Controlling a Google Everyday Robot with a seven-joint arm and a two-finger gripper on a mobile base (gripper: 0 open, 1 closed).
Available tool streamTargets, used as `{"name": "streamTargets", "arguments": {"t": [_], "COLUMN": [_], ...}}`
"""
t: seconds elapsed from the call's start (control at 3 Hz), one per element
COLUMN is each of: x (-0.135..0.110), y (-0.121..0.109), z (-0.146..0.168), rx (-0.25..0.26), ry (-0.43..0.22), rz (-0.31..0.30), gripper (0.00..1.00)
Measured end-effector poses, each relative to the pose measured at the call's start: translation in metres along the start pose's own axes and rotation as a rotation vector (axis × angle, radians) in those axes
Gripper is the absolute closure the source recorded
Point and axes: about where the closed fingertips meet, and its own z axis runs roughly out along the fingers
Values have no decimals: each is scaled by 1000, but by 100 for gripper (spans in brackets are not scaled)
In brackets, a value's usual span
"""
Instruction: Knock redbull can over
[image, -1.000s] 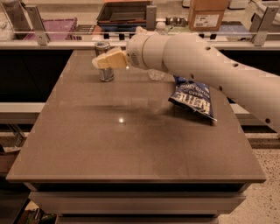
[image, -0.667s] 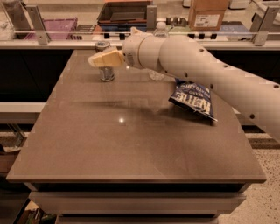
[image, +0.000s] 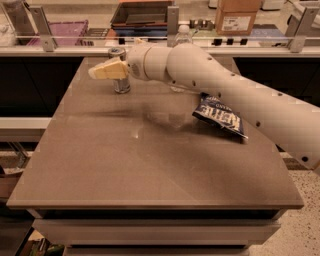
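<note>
The redbull can (image: 120, 83) stands upright near the far left part of the brown table (image: 150, 160). It is slim and silver-grey with a shiny top rim (image: 116, 51). My gripper (image: 102, 71) has pale yellow fingers and sits in front of the can's upper half, pointing left, its tip well past the can's left side. The white arm (image: 225, 95) reaches in from the right across the table. A clear water bottle (image: 183, 36) stands behind the arm, mostly hidden.
A dark blue chip bag (image: 220, 115) lies right of centre, beside the arm. Behind the table runs a counter with a rail (image: 75, 47), a purple bin (image: 65, 31), a dark tray (image: 142, 15) and a cardboard box (image: 237, 16).
The gripper has moved steadily to the left across the front of the can's top. The can still stands upright in the same spot.
</note>
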Motion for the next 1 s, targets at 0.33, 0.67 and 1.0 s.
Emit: {"name": "streamTargets", "arguments": {"t": [0.33, 0.67, 1.0], "x": [14, 26, 26], "y": [9, 11, 13], "z": [15, 25, 26], "rx": [-22, -25, -28], "ry": [24, 14, 14], "rz": [31, 61, 60], "gripper": [0, 0, 17]}}
